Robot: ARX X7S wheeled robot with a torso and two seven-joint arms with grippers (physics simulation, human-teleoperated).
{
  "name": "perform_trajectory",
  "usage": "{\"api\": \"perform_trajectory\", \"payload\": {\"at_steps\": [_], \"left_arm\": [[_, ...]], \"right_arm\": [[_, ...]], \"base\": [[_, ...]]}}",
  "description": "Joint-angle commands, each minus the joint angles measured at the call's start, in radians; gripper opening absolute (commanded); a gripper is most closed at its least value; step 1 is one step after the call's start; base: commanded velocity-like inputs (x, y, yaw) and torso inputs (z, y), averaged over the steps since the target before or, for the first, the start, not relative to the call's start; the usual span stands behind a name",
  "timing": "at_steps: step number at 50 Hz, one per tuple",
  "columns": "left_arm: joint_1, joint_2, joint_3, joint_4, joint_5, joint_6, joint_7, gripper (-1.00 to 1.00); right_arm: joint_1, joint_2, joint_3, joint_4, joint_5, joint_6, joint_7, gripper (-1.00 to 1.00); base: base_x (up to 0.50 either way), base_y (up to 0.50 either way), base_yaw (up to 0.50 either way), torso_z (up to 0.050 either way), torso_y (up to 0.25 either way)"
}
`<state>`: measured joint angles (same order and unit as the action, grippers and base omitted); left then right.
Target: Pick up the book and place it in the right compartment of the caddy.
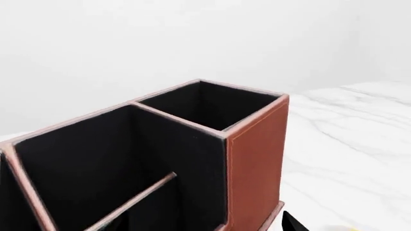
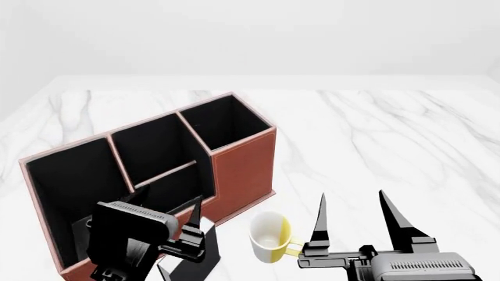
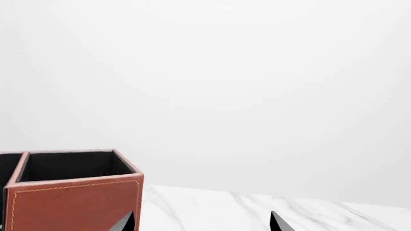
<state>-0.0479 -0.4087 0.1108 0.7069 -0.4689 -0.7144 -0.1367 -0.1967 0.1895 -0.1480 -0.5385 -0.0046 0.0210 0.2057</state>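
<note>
In the left wrist view, the caddy (image 1: 192, 159) is filling most of the frame, with the right compartment (image 1: 209, 103) showing as a deep, black, square-mouthed well at its tall end, sitting empty. The book is not appearing here, but a black fingertip of this gripper is, at the bottom edge.

From the head camera, the left gripper (image 2: 184, 234) is hanging low in front of the caddy's (image 2: 234, 170) near wall, its wrist pitched down and forward; a black slab with a pale edge, probably the book (image 2: 187, 263), is sitting right at its fingertips, though I cannot tell whether the fingers are clamping it. The right gripper (image 2: 359, 219) is hovering over bare marble beside the yellow-and-white mug (image 2: 270, 237), its two pointed fingers (image 2: 319, 225) spread wide with nothing between them, pointing away from the robot. The right compartment (image 2: 226, 123) is lying at the far end of the caddy.

In the right wrist view, only the compartment's (image 3: 70, 166) top and reddish-brown wall are showing, with two finger tips well apart at the frame's edge.

By my judgement, the grasp is the step in hand; next is lifting the book above the pale rim, carrying it over the tall section and lowering it upright.
</note>
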Motion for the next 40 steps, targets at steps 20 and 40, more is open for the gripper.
{"api": "perform_trajectory", "payload": {"at_steps": [20,40], "left_arm": [[-0.221,-0.152,-0.035,0.124,-0.319,-0.625,0.124,1.00],[-0.275,-0.138,-0.022,0.059,-0.314,-0.642,0.085,1.00]], "right_arm": [[0.009,0.006,-0.009,0.030,-0.047,-0.001,0.012,1.00],[0.012,0.021,-0.018,0.030,-0.043,0.004,0.024,1.00]], "base": [[0.00,0.00,0.00,0.000,0.000],[0.00,0.00,0.00,0.000,0.000]]}}
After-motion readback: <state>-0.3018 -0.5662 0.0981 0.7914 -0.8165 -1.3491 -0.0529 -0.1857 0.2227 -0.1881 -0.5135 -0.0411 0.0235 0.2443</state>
